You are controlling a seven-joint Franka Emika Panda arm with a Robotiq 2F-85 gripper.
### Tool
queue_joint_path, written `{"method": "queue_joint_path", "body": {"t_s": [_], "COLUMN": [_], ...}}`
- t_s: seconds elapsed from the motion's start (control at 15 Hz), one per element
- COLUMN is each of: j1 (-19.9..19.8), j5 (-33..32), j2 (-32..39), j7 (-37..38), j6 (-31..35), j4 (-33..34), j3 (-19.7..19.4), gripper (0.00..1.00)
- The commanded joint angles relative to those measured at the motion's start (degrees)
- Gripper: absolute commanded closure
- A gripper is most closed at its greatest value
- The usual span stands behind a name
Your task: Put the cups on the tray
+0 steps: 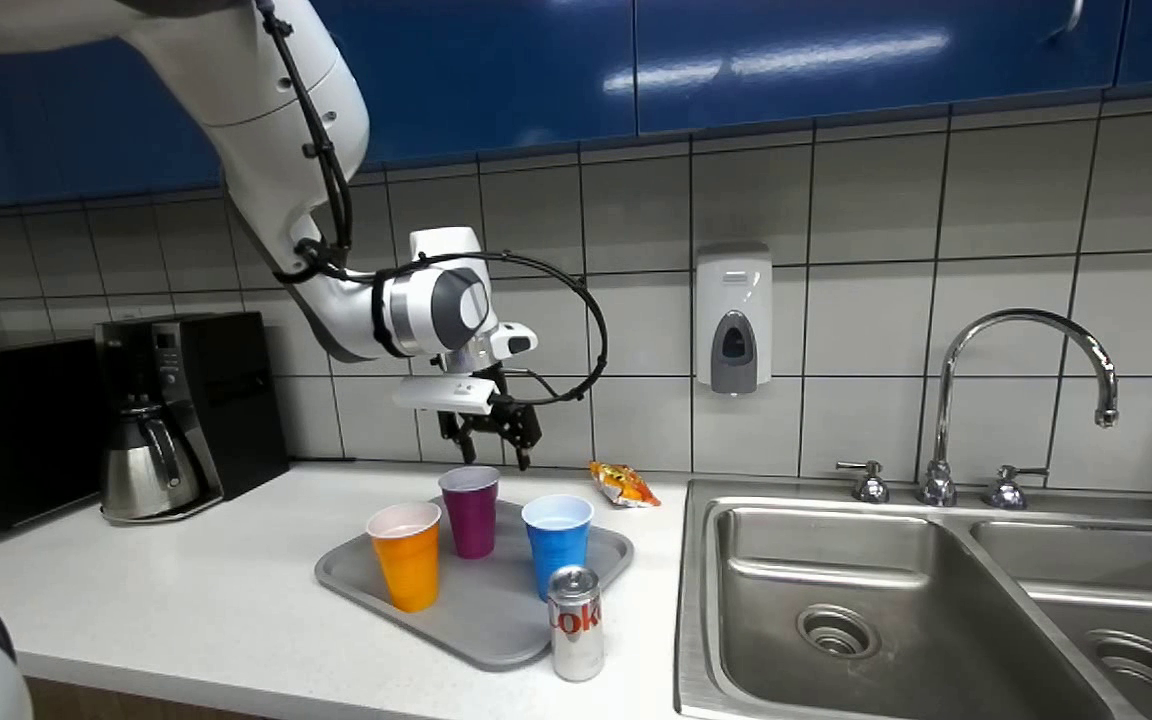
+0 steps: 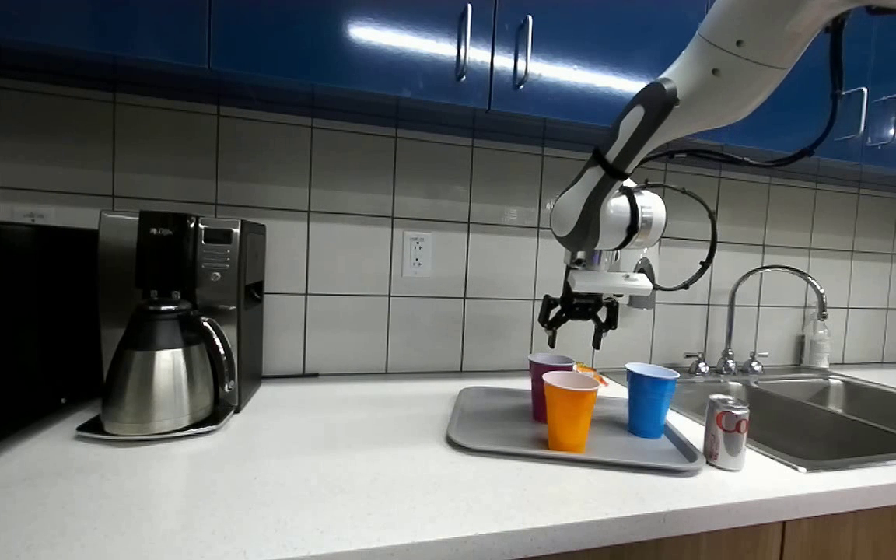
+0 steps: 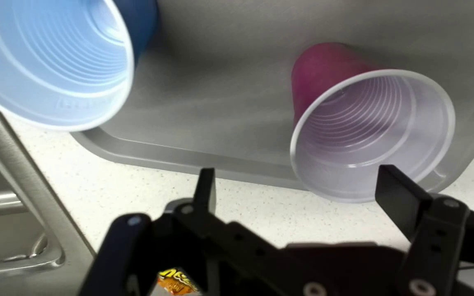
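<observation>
The purple cup (image 1: 473,525) (image 2: 539,397) (image 3: 327,70), the orange cup (image 1: 410,562) (image 2: 570,418) and the blue cup (image 1: 558,548) (image 2: 650,400) (image 3: 66,61) stand upright on the grey tray (image 1: 506,622) (image 2: 495,422) (image 3: 220,102). The orange cup is out of the wrist view. My gripper (image 1: 496,462) (image 2: 575,344) (image 3: 297,170) is open, with nothing between its fingers. It hangs above the counter behind the tray, close to and higher than the purple cup's rim. In the wrist view its right finger overlaps that rim; I cannot tell any contact.
A silver drink can (image 1: 576,630) (image 2: 726,435) stands beside the tray's corner, near the steel sink (image 1: 698,600). An orange snack packet (image 1: 624,484) (image 3: 177,281) lies by the tiled wall. A coffee maker (image 1: 236,400) (image 2: 183,311) stands on the counter. Blue cabinets (image 2: 339,47) hang above.
</observation>
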Motion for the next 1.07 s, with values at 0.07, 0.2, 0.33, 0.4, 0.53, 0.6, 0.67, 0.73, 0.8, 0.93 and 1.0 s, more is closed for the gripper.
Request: {"method": "queue_joint_path", "body": {"t_s": [0.07,0.2,0.33,0.4,0.53,0.6,0.67,0.73,0.8,0.93,1.0], "j1": [-2.0,-2.2,-2.4,-2.5,-2.7,-2.9,-3.1,-3.1,-3.1,-3.3,-3.4], "j5": [2.9,3.1,2.9,2.8,3.1,3.5,3.8,3.5,3.3,3.3,3.2], "j2": [-6.0,-7.4,-8.9,-9.6,-11.2,-12.0,-12.8,-13.5,-14.3,-15.8,-16.5], "j7": [-3.0,-3.6,-4.4,-5.0,-7.1,-9.4,-11.2,-12.7,-14.1,-16.5,-17.5], "j6": [-1.9,-2.1,-2.3,-2.6,-4.1,-5.9,-7.6,-9.2,-10.6,-13.4,-14.7], "j4": [-4.1,-5.2,-6.5,-7.1,-8.4,-8.8,-9.2,-9.4,-9.8,-10.3,-10.7], "j3": [1.2,1.1,1.1,1.1,1.3,1.5,1.5,1.3,1.2,0.9,0.8], "gripper": [0.00,0.00,0.00,0.00,0.00,0.00,0.00,0.00,0.00,0.00,0.00]}}
